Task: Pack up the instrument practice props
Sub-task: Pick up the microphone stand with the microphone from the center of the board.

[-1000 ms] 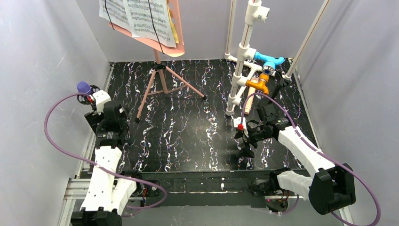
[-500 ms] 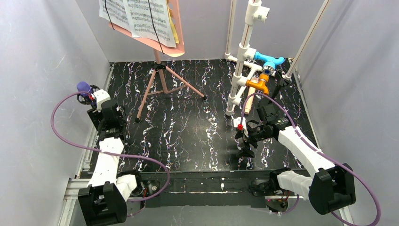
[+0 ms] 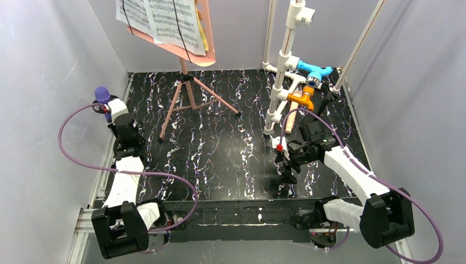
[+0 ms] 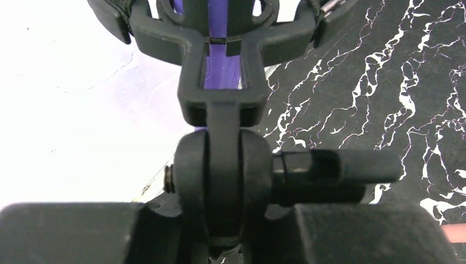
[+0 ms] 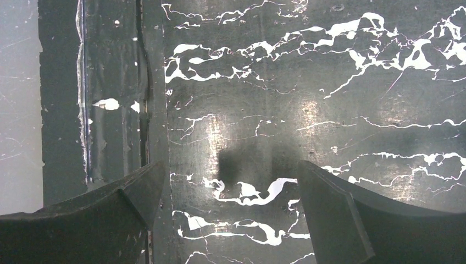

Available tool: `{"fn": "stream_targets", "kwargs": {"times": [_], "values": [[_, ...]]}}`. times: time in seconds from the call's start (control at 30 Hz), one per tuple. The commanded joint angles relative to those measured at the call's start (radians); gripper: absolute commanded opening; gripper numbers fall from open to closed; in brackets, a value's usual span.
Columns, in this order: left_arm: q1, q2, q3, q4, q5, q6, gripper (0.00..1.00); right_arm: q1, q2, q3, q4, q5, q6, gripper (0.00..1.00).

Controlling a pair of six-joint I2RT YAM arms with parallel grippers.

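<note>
The purple microphone (image 3: 101, 93) sits in a black clip on a small black tripod at the table's far left edge. My left gripper (image 3: 112, 110) is down at that stand. In the left wrist view the purple microphone body (image 4: 222, 60) shows through the clip, and the stand's round black swivel joint (image 4: 222, 176) fills the gap of my left gripper (image 4: 222, 220), whose jaws press on both its sides. My right gripper (image 3: 286, 168) hangs open over the marbled table; in its wrist view my right gripper (image 5: 231, 220) holds nothing. The pink sheet-music holder (image 3: 184, 60) carries printed pages (image 3: 165, 19). A beige wooden stick lies by the pipe frame.
The white pipe frame (image 3: 286, 60) with blue and orange fittings stands at the back right. The holder's pink tripod legs (image 3: 189, 102) spread over the back middle of the table. Grey walls close in left, right and behind. A purple cable loops off each arm.
My left gripper has reached further to the far left and closed on the microphone stand's joint; the purple microphone has shifted slightly away. The right arm has hardly moved.
</note>
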Motion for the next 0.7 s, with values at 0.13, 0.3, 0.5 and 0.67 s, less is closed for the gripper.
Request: {"fn": "stream_targets", "kwargs": {"times": [0.13,0.3,0.5,0.67], "values": [[-0.001,-0.125,-0.043,0.015,-0.025,0.081,0.0,0.004,0.011,0.01,0.003,-0.003,0.006,0.98],[-0.051,-0.222,-0.036,-0.011,-0.006,0.148,0.0,0.004,0.018,0.011,0.003,-0.001,0.006,0.98],[-0.112,-0.383,0.031,-0.198,0.062,0.175,0.0,0.004,0.033,0.014,0.004,0.001,0.009,0.98],[-0.146,-0.515,0.1,-0.399,0.133,0.127,0.0,0.004,0.041,0.015,0.004,0.003,0.009,0.98]]}}
